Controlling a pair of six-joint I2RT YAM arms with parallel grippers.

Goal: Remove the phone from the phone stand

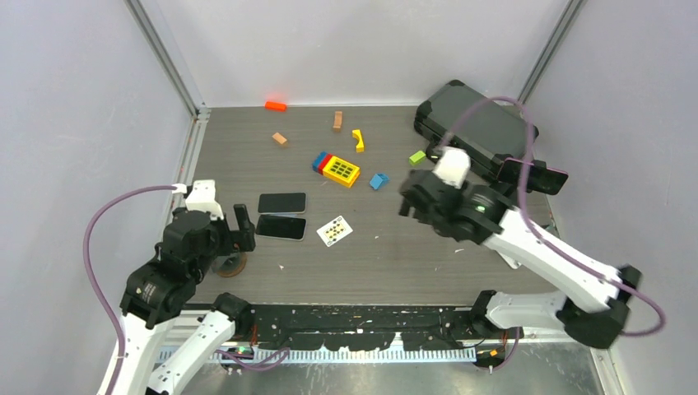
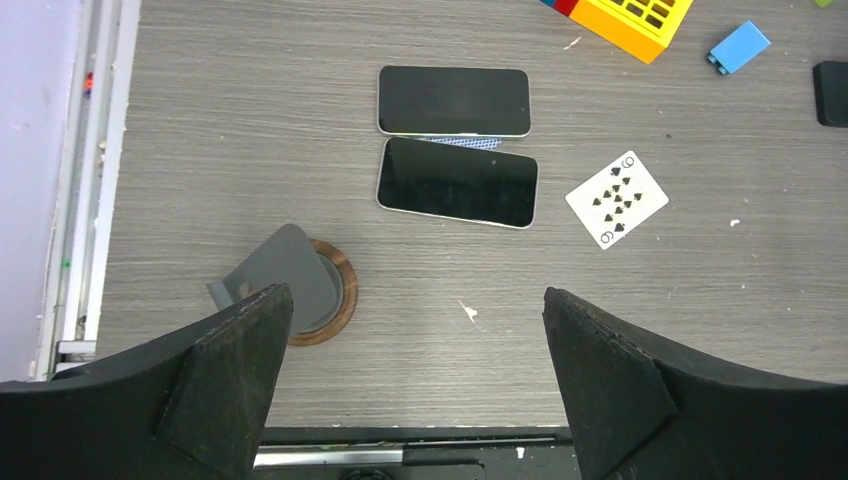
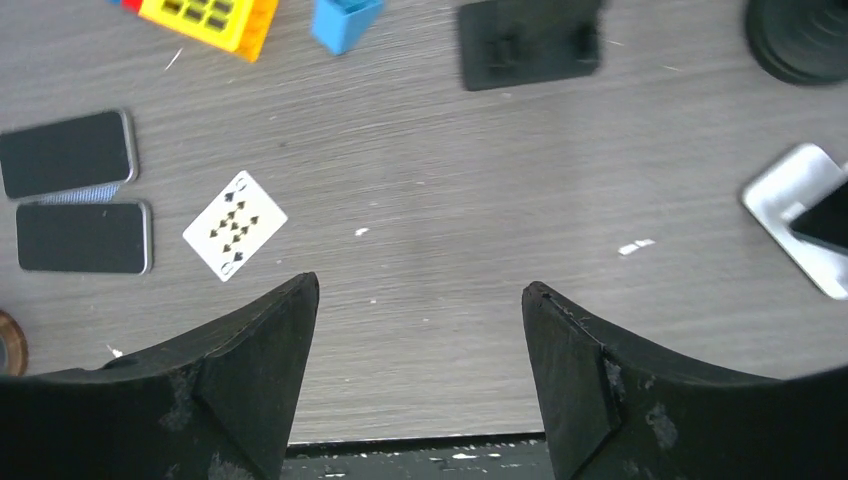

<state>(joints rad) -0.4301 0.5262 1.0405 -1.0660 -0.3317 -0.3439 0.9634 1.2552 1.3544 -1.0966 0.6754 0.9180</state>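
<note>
A dark phone (image 1: 535, 175) rests tilted on a silver phone stand at the right side of the table, behind my right arm. In the right wrist view the stand (image 3: 790, 205) and a corner of the phone (image 3: 828, 218) show at the right edge. My right gripper (image 1: 411, 202) (image 3: 420, 285) is open and empty, above bare table to the left of the stand. My left gripper (image 1: 244, 226) (image 2: 415, 300) is open and empty. It hovers near a second, empty stand (image 2: 290, 280) with a grey plate on a round wooden base.
Two phones (image 2: 453, 100) (image 2: 458, 183) lie flat side by side on the table, a blue-backed card edge between them. A nine of spades (image 2: 616, 199) lies to their right. Toy blocks (image 1: 340, 169) and a black case (image 1: 473, 127) are at the back. A black plate (image 3: 530, 40) lies ahead of my right gripper.
</note>
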